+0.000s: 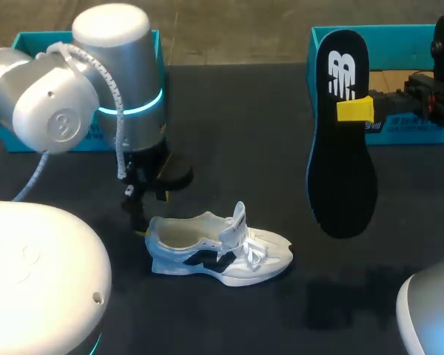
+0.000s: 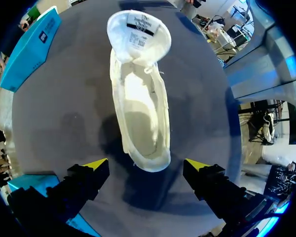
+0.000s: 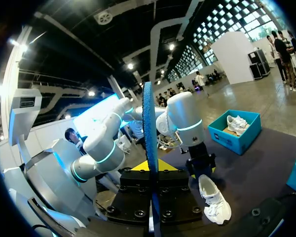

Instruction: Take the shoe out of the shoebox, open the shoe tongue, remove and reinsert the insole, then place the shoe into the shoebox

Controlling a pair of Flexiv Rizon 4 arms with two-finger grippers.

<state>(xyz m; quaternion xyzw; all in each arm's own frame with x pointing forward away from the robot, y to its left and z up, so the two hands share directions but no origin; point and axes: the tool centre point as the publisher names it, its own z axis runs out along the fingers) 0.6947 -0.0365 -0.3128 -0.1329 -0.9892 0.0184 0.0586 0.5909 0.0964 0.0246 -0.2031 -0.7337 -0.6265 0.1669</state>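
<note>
Sneaker (image 1: 218,251) is out of the box, lying on its sole on the black table (image 1: 244,118), toe toward the right arm's side, well apart from both boxes. Tongue (image 2: 138,29) is folded forward over the laces; the inside of the sneaker (image 2: 138,108) shows bare and pale. Left gripper (image 1: 140,222) is just behind the heel. In the left wrist view, the left gripper (image 2: 147,165) has its fingers spread wide, the heel lying between and below the yellow tips, touching neither. Right gripper (image 1: 354,111) is clamped on the black insole (image 1: 342,148), which hangs upright in the air above the table, in front of the right-rear teal shoebox (image 1: 322,33). Right wrist view: insole (image 3: 148,138) edge-on between the yellow tips of the right gripper (image 3: 150,167). Left-rear teal shoebox (image 1: 29,41) sits behind the left arm.
</note>
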